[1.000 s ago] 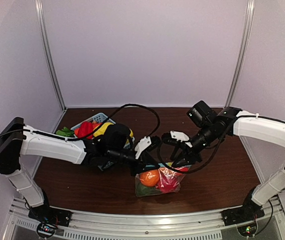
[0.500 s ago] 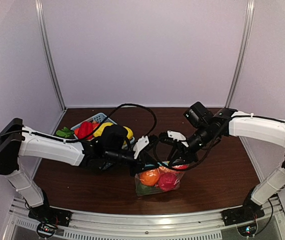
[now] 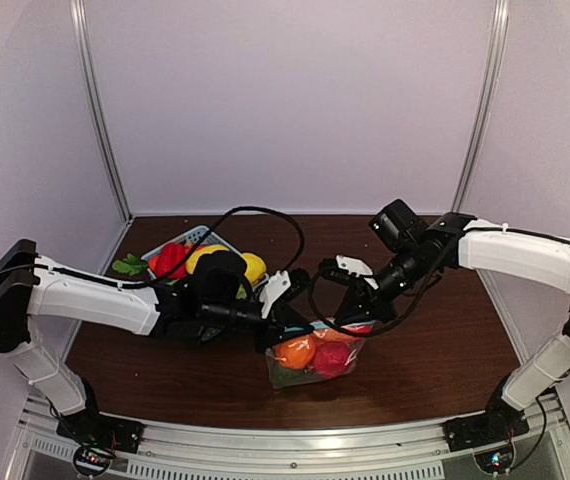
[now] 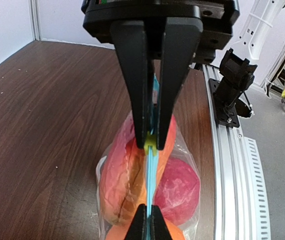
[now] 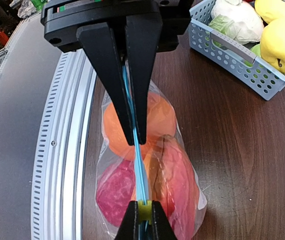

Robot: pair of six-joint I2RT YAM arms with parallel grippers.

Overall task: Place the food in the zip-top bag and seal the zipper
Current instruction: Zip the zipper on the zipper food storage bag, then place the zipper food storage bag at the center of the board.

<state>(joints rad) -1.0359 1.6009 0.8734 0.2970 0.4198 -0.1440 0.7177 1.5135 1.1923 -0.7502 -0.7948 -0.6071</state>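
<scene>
Here, the left arm (image 3: 95,298) reaches from the left side across the counter (image 3: 435,360) toward its centre. Beyond the forearm, at the far left, stands the light-blue lattice basket (image 3: 197,236). It carries a red toy (image 3: 170,257) and a yellow toy (image 3: 253,266). A green leafy toy (image 3: 130,265) sits at its left side; it cannot be determined whether this one is inside the basket.

The left hand (image 4: 151,144) is at the centre of the counter. Its two fingers are pressed together on the zipper (image 4: 149,175), with only the light-blue strip (image 5: 143,210) pinched between the tips.

The zip-top bag (image 3: 315,362) is located at the near centre of the counter, to the right of the basket and nearer than it. Its mouth edge is uppermost and stretched between the two hands. Between them the zipper shows as one thin, straight, light-blue line. Inside the clear plastic are an orange fruit (image 5: 152,117), a magenta-red fruit (image 5: 115,195) and a peach-red fruit (image 5: 175,175), touching one another.

The right hand (image 5: 135,137) is clamped on the same zipper, its fingertips closed on the small yellow-green slider a short way to the right of the left hand. The right arm (image 3: 520,252) extends back to the right side.
</scene>
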